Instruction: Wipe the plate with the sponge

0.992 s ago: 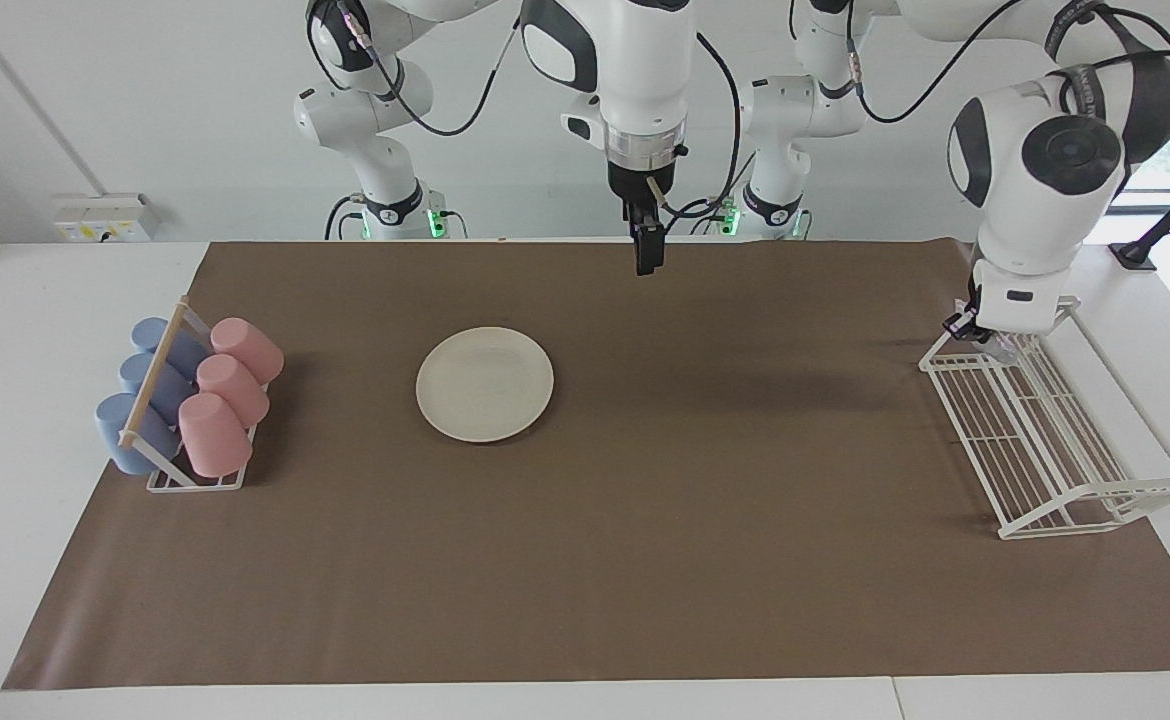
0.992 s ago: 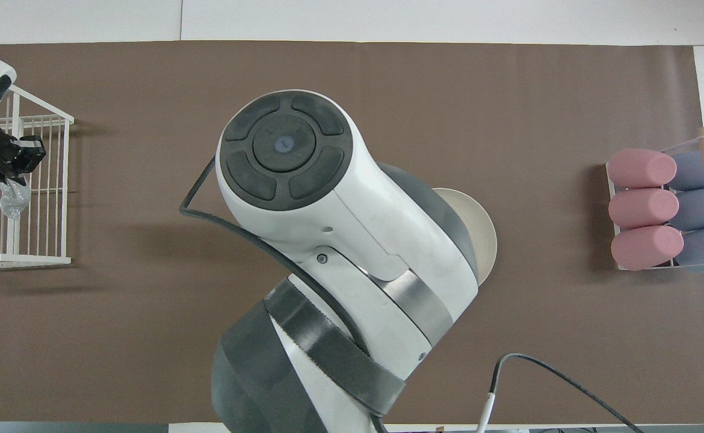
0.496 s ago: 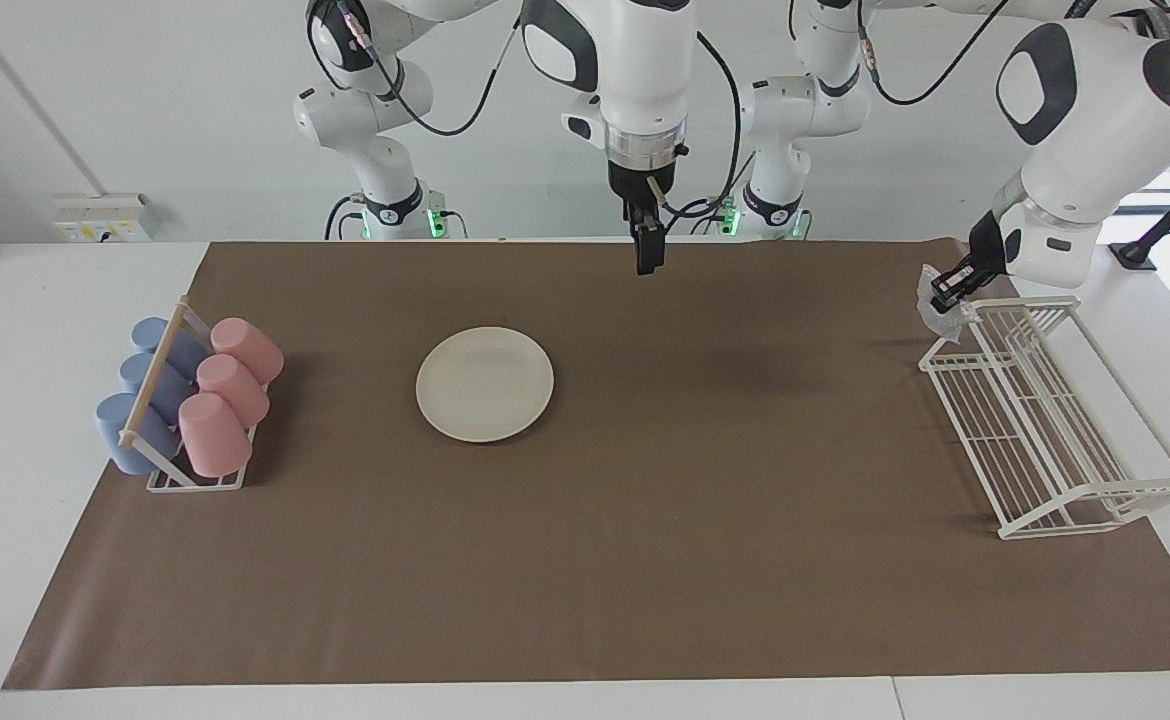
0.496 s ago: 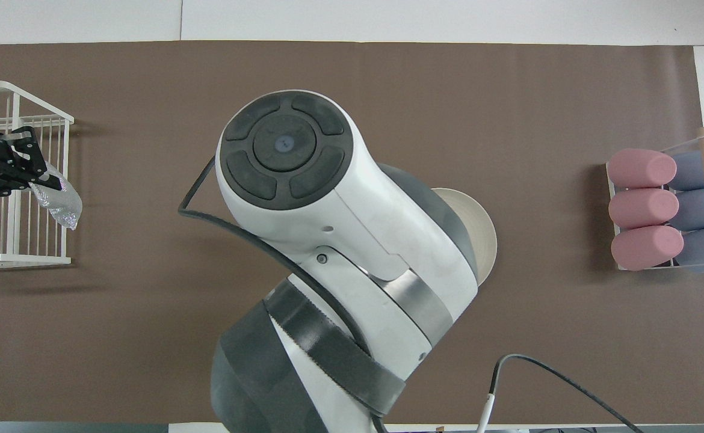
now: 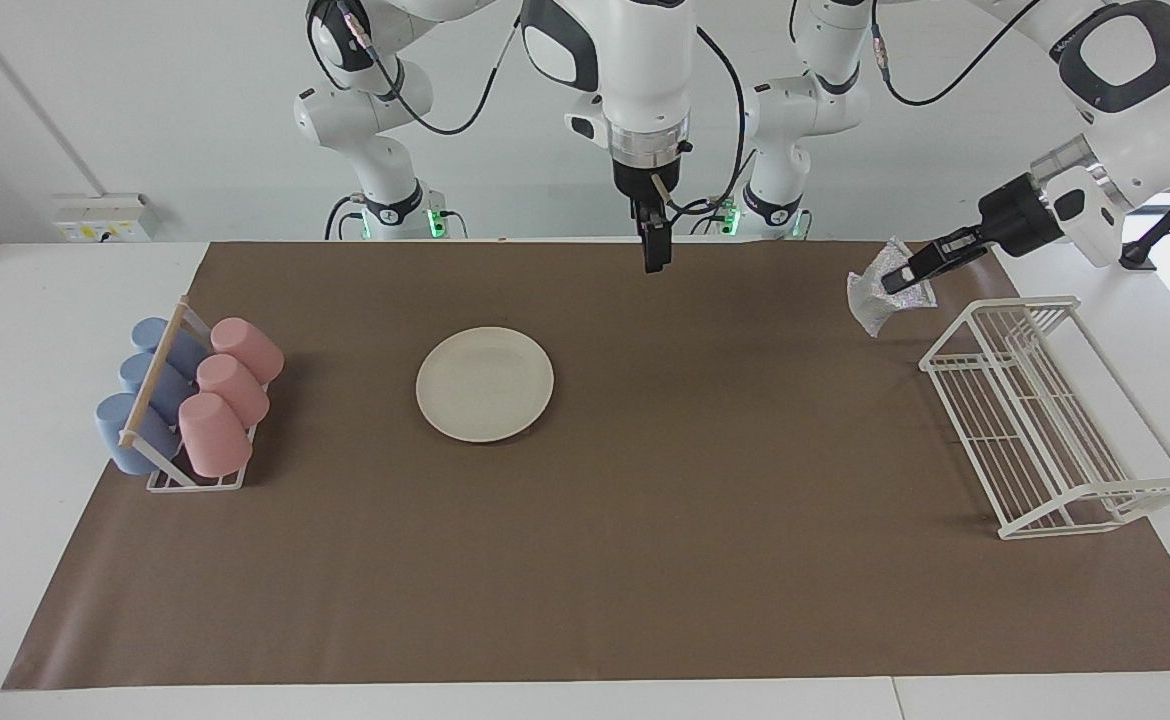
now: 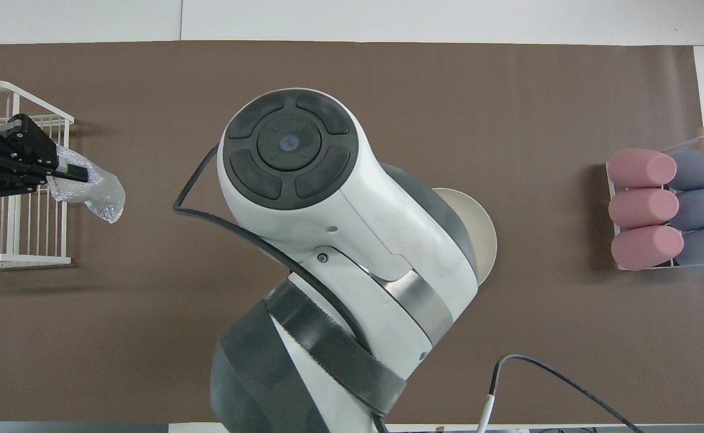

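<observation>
Since the earlier frames the left gripper [image 5: 913,271] has come up out of the white wire rack [image 5: 1045,420] and swung off it toward the table's middle, carrying the sponge [image 5: 877,292]; it now hangs over bare brown mat [image 5: 645,560] just beside the rack's end nearest the robots. Fingers pinched on the sponge's upper edge, the silvery pad dangling below them, clear of mat and rack. Overhead view agrees: left gripper [image 6: 63,173] past the rack's [image 6: 3,260] edge, sponge [image 6: 96,195] trailing out over the mat. Plate [image 5: 485,384] unchanged, flat on the mat, well apart from the sponge, between the mat's centre and the cup rack [image 5: 180,480] at the right arm's end. Pink cups [image 5: 230,395] and blue cups [image 5: 150,390] lie on their sides in that rack. Right gripper [image 5: 654,255] waits, pointing down over the mat's edge nearest the robots; its fingers are open, holding nothing. Overhead, the right arm hides most of the plate [image 6: 484,234].
</observation>
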{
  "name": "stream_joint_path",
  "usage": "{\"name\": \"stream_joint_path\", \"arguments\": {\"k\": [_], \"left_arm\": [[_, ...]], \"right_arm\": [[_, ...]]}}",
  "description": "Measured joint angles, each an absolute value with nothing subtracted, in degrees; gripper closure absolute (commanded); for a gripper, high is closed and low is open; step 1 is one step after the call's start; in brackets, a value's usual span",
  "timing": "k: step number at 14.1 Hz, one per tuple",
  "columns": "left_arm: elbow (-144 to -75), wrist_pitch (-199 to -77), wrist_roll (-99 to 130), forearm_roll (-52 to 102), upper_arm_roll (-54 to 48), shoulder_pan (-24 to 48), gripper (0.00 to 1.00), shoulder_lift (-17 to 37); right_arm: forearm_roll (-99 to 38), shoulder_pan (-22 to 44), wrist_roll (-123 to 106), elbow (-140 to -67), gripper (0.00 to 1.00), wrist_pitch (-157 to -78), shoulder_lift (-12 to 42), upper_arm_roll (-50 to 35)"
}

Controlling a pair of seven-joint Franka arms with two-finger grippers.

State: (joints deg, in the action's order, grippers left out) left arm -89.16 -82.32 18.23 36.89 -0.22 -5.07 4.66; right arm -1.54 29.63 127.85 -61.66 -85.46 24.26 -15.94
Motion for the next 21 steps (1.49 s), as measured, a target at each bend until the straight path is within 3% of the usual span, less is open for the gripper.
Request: {"name": "stream_joint_path", "arguments": {"k": [4,5,6,7,8,16,21], "left_arm": [[-101.6,-86.1,11.8,47.4,-0.1,-5.6,1.0,-1.1],[-104.7,-86.9,8.8,49.2,-0.1,-5.6,1.0,-2.7],[-107.4,-87.7,6.5,50.9,-0.1,-5.6,1.0,-4.1],[-109.7,-88.6,4.9,52.5,-0.2,-5.6,1.0,-5.3],[-111.7,-89.4,3.8,54.5,-0.3,-5.6,1.0,-6.3],[-124.7,-89.2,-10.7,71.2,-0.9,-4.0,1.0,-8.4],[-129.7,-86.1,-25.6,73.8,-1.1,-0.6,1.0,-8.3]], "right_arm": [[-2.7,29.6,127.8,-63.1,0.01,-86.5,24.1,-15.9],[-3.0,29.6,127.8,-63.3,0.12,-86.6,24.0,-15.9],[-3.0,29.5,127.8,-63.4,0.13,-86.6,24.0,-15.9],[-3.0,29.5,127.8,-63.5,0.11,-86.9,23.9,-15.8],[-2.9,29.6,127.9,-63.5,0.0,-87.6,23.7,-15.8],[-3.0,30.2,128.3,-67.2,0.0,-96.2,22.4,-16.0],[-7.0,30.6,129.0,-76.3,0.0,-110.5,19.3,-16.1]]}}
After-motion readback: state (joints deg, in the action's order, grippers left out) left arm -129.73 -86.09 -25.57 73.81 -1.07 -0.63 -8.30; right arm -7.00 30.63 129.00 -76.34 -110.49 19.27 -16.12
